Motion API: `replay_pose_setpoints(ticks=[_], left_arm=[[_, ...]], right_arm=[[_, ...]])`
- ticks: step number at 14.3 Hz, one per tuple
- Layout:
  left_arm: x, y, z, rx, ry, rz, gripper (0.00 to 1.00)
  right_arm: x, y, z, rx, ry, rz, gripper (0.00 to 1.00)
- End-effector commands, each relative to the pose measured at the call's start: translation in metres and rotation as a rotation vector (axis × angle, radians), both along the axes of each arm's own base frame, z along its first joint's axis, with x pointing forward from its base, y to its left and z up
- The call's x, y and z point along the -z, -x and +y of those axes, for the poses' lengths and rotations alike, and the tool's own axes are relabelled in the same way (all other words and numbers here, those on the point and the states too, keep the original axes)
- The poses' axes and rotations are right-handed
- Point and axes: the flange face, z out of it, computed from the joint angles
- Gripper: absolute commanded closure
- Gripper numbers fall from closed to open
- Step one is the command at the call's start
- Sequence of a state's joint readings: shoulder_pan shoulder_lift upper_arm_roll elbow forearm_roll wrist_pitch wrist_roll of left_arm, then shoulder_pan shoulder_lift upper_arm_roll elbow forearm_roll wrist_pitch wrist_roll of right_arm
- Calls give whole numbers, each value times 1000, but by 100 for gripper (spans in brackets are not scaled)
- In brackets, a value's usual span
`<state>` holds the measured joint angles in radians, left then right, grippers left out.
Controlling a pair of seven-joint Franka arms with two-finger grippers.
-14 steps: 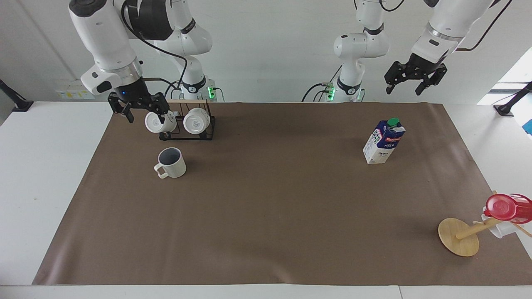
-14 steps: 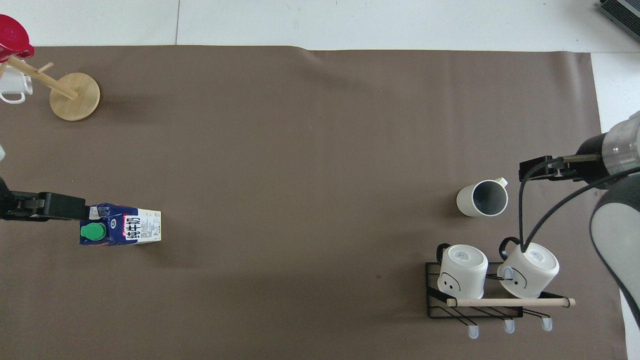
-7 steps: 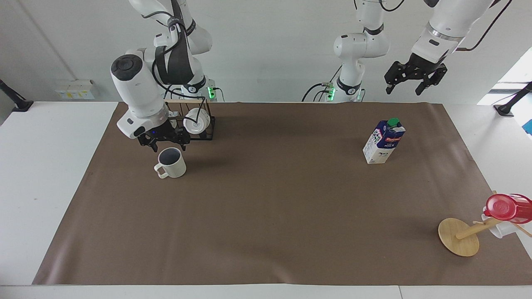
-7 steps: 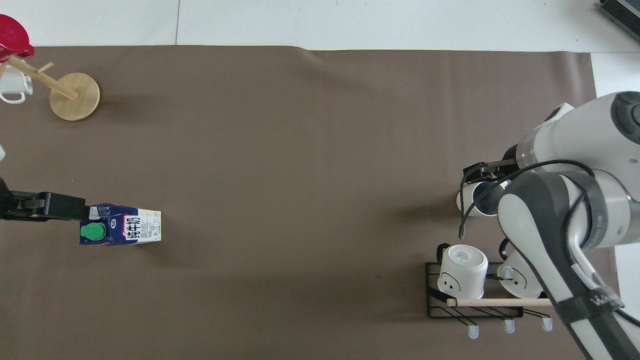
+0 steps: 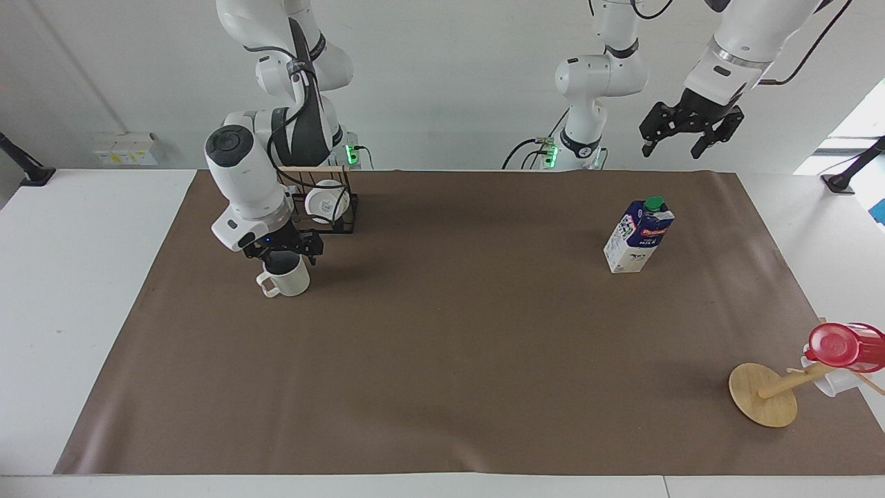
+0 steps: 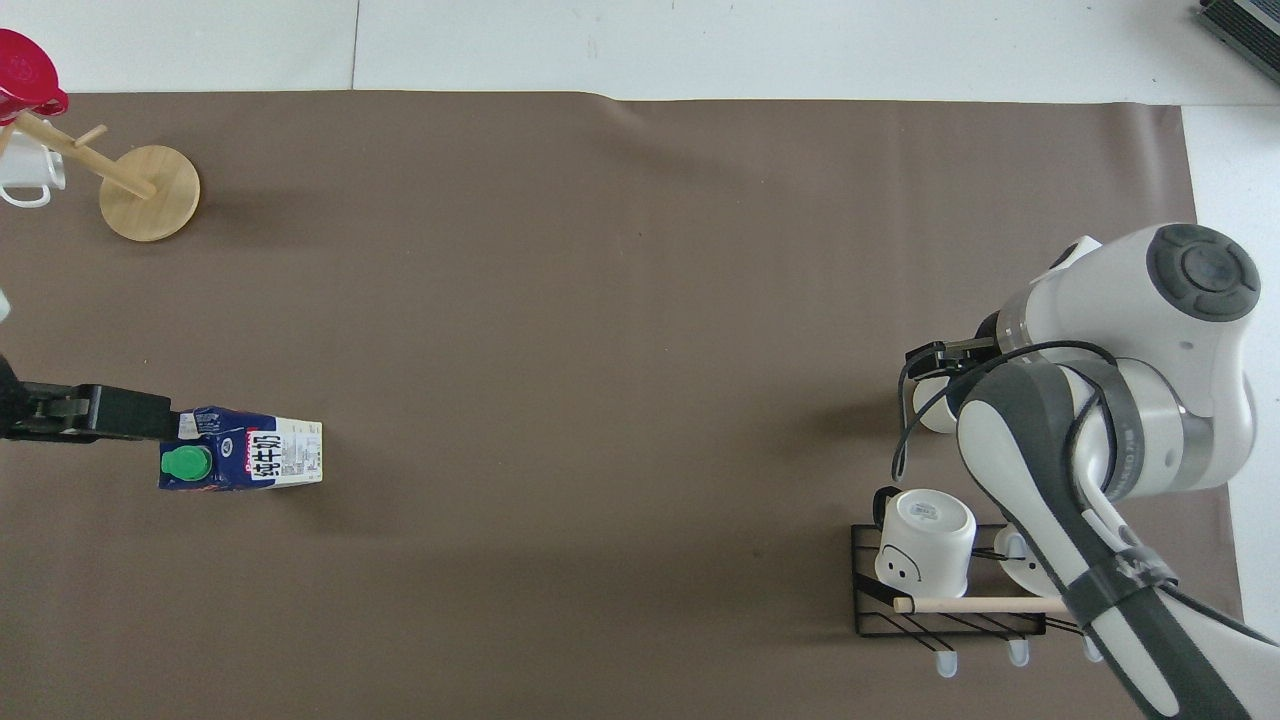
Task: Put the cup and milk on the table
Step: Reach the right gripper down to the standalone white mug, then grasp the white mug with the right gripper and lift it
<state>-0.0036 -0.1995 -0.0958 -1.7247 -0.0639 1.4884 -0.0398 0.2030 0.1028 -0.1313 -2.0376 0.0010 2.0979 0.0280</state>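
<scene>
Cup [image 5: 285, 279] and milk [image 5: 639, 235] are both seen standing upright on the brown sheet [image 5: 442, 360] that covers most of the tabletop [image 5: 76, 277], well apart from each other: the cup toward the right arm's end, the milk toward the left arm's end. The cup is placed just farther from the robots than a black wire rack [image 5: 325, 207] on which white mugs [image 6: 925, 543] with smiley faces sit upside down. The right gripper [image 5: 282, 250] is lowered directly over the cup's mouth, its fingers spread to either side of the rim; whether the rim is touched cannot be told, and nothing is grasped. In the overhead view the cup is largely covered by this arm. The left gripper [image 5: 690, 133] is held high in the air near the milk, its fingers parted and empty. A wooden mug tree [image 5: 767, 394] bearing a red cup [image 5: 845, 346] is seen at the corner of the sheet farthest from the robots at the left arm's end.
</scene>
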Motion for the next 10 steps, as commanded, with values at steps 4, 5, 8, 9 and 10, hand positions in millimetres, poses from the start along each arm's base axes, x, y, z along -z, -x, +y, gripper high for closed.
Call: replay_pose_setpoints(ticks=[4,5,8,9,10], left_arm=[[-6,1,4,-13,10,9,0],[-6,1,3,-13,10,9,0],[-6,1,3,-11,10,9,0],[-6,1,4,-13,10,9,0],[-6,1,4,-13,10,9,0]], right_arm=[[34,5,-2,43,-14,-5,0],[36,6,-3,46,-15,-4,0],[39,5,-3,58,-13,-7,0],[41,5,-3,75,-13,-9,0],[40,5,-1,77,-11,-7,0]])
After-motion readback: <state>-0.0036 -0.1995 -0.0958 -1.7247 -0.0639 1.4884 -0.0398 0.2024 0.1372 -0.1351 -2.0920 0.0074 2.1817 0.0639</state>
